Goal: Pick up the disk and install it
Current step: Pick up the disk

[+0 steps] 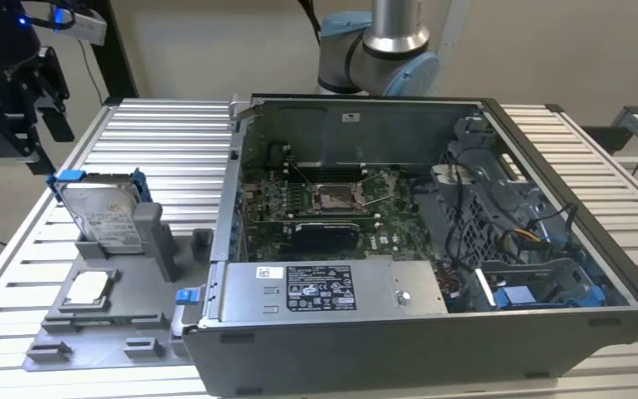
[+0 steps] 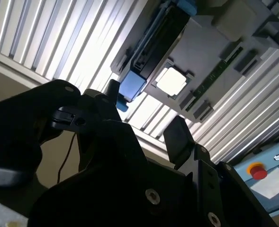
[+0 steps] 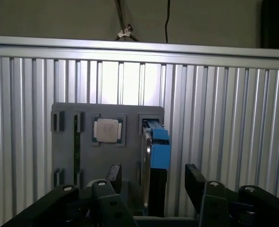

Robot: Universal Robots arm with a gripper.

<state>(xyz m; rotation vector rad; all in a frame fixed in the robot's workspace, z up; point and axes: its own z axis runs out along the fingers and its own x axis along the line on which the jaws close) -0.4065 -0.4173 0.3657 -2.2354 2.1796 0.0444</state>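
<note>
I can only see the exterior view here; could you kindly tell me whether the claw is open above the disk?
Observer: It is open. In the first wrist view the claw has its fingers spread, with nothing gripped between them.
Operator: Thank you. Is it lined up with the disk at all?
Observer: Roughly, yes. In that same view the disk is seen edge-on, in line with the gap between the fingers. It stands in its grey holder, apart from the claw.
</note>
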